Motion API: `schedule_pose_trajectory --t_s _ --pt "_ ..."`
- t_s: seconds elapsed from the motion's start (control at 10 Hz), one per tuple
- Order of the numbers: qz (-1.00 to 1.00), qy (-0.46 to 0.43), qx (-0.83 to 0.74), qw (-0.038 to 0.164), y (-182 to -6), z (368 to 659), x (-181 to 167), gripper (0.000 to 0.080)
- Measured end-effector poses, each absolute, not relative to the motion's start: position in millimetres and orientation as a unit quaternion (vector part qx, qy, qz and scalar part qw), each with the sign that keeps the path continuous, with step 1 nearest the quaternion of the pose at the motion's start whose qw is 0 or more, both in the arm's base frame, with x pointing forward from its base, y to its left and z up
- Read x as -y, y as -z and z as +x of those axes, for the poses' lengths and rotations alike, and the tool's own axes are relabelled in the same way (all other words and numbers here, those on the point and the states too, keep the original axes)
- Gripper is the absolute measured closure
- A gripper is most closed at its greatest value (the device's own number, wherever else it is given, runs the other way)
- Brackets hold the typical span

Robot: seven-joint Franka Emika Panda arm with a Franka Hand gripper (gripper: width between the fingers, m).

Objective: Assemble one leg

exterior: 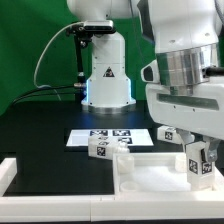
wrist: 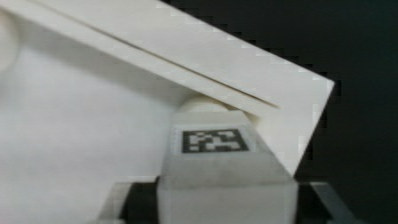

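My gripper [exterior: 200, 158] is shut on a white leg [exterior: 201, 165] with a black-and-white tag. It holds the leg upright at the near corner, on the exterior view's right, of the large white square tray-like piece [exterior: 150, 178]. In the wrist view the leg [wrist: 219, 150] fills the gap between my dark fingers [wrist: 135, 205], tag facing the camera. Its far end meets the piece's raised rim corner [wrist: 240, 85]. Whether the leg's stub sits in a hole is hidden. Three more legs lie on the table: one [exterior: 99, 147], a second [exterior: 125, 145] and a third [exterior: 166, 134].
The marker board [exterior: 103, 135] lies flat behind the loose legs. The arm's white base [exterior: 107, 78] stands at the back centre with a cable beside it. A white rim [exterior: 8, 175] borders the black table on the exterior view's left.
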State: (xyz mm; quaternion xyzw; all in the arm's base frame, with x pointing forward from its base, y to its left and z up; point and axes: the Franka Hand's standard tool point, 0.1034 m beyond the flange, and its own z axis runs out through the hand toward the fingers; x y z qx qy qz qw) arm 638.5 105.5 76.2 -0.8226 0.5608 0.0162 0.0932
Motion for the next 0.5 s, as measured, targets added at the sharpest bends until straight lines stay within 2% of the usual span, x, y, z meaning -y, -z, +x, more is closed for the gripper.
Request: schedule_pose_trajectory --t_s 0.1,0.2,0.3,0.5 --pt "-0.831 -0.015 -0.548 0.094 -75.9 638.3 -105.7 0.0511" --pt "-0.861 -0.011 -0.501 0.090 -75.6 637.7 -104.6 0.0322" --pt "-0.903 -0.006 -0.421 0.089 -75.9 637.4 -103.8 0.0189" --pt "-0.962 0.007 -0.258 0.085 -76.8 638.0 -108.8 0.0161"
